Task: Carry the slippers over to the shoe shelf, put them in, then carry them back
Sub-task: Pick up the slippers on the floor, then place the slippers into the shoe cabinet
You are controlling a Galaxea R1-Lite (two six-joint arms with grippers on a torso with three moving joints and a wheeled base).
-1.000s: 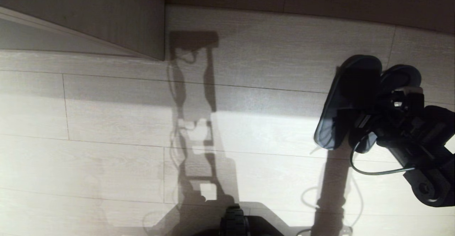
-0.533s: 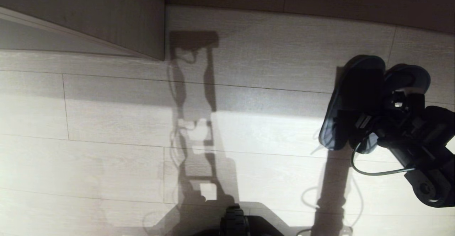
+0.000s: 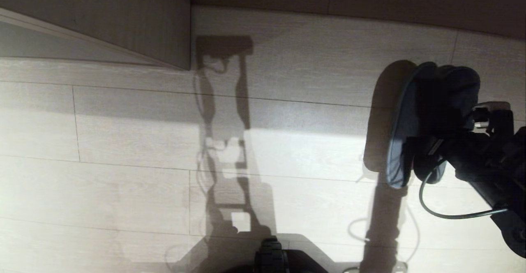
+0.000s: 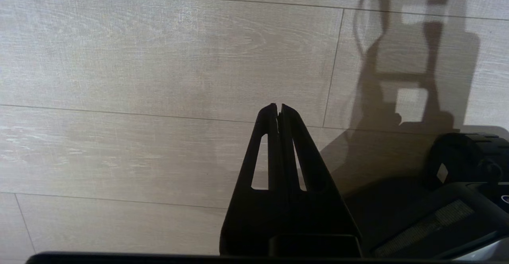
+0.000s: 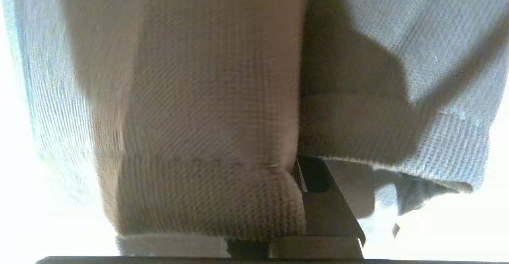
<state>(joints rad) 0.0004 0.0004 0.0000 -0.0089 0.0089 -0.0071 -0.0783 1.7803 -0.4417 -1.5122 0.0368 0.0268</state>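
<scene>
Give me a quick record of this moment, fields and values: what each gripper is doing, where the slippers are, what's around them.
right gripper: shut on the slippers, at the right of the head view
slippers: pair pressed together, tilted on edge, off the floor
left gripper: shut, holding nothing, above bare floor
shoe shelf: pale wood panel at upper left, apart from the slippers
robot base: at the bottom edge of the head view

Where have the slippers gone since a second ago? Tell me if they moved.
Yes. The slippers, clamped in the right hand, have lifted and shifted rightward against the floor seams, pressed closer together, their shadow now separate on the floor.
</scene>
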